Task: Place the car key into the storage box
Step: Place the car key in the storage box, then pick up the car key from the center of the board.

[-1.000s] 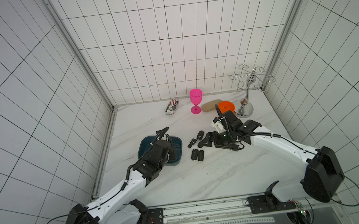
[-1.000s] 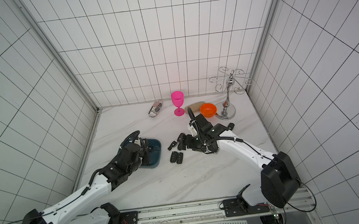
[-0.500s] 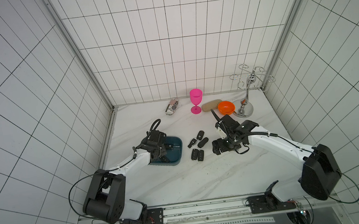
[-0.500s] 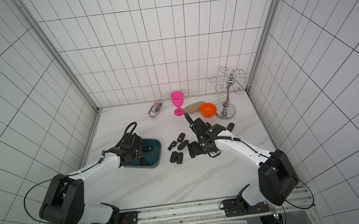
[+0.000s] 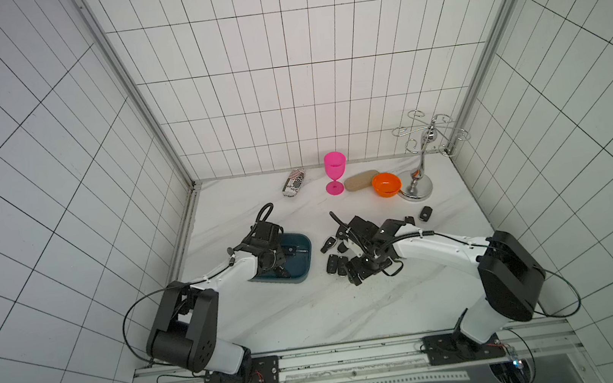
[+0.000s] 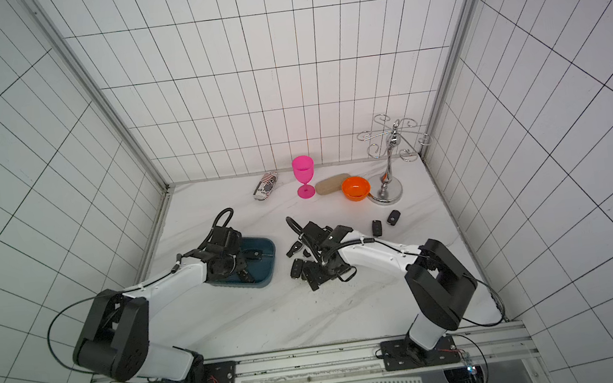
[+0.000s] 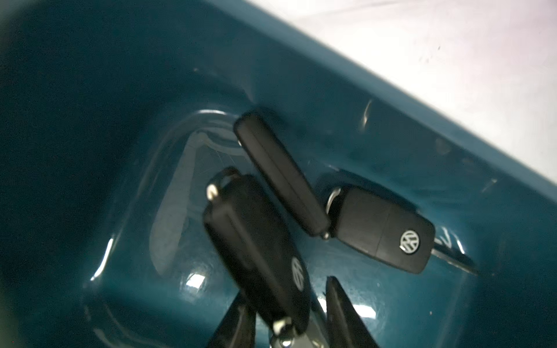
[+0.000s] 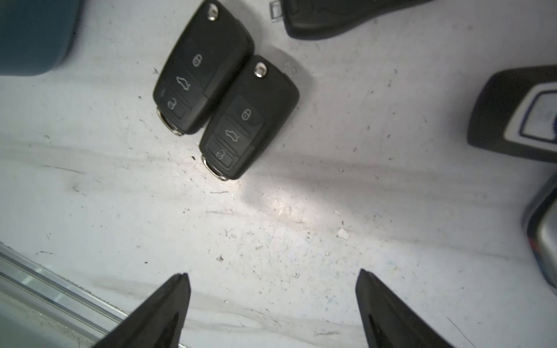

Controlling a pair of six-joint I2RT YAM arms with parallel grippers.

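Car key (image 7: 256, 247) sits inside the storage box (image 7: 391, 120), between the parted jaws of your left end effector (image 7: 286, 304), two more keys (image 7: 382, 229) near its wall. Your right end effector (image 8: 272, 274) gapes empty over bare counter (image 8: 301, 226), two fobs (image 8: 205, 69) just ahead.

"Watch the left hand (image 5: 279, 270). A second ago it was clamped tight above the storage box (image 5: 300, 279). Now it's down inside, and its fingers have parted."

"Aye, and the car key (image 7: 259, 250) shows blurred between them, with a gap on one side."

"The left arm's dark shoulder joint has swung in from the seven-o'clock corner too."

"And the right hand (image 8: 272, 277)?"

"It was at three o'clock of the loose keys (image 5: 329, 243). It's slid back across the bench (image 5: 311, 311) to about five o'clock of them."
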